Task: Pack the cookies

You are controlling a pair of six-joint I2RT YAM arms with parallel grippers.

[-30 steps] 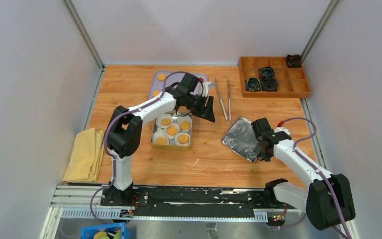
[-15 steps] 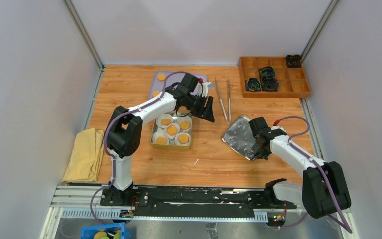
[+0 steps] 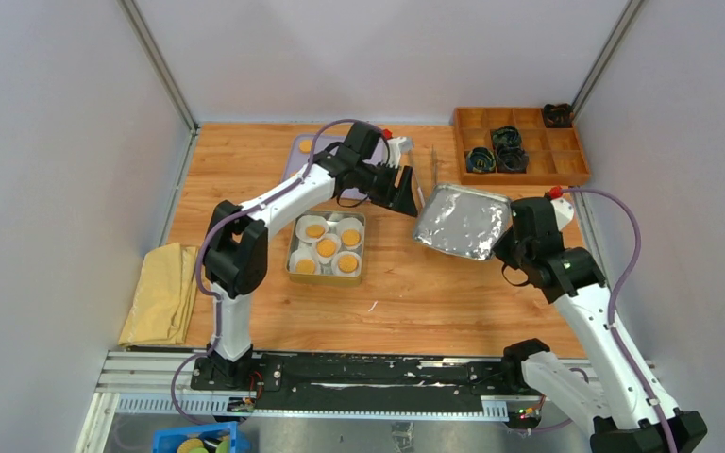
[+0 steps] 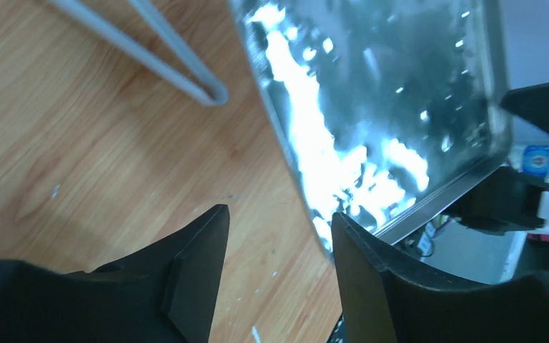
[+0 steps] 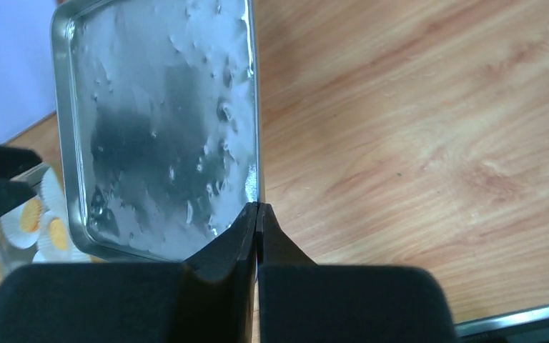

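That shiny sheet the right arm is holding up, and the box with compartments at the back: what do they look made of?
The lid, pinched at its rim by the right tool, looks like thin metal, perhaps tinplate or aluminium: it is silvery, with mirror-like glare, a dimpled surface and a rolled edge. The compartment tray looks like wood, matte reddish brown, though the grain is too small to confirm.

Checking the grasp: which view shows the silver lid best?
Right wrist: the silver lid is close up, rim pinched by the right gripper. Top external shows it whole but small; left wrist shows a glare-washed part.
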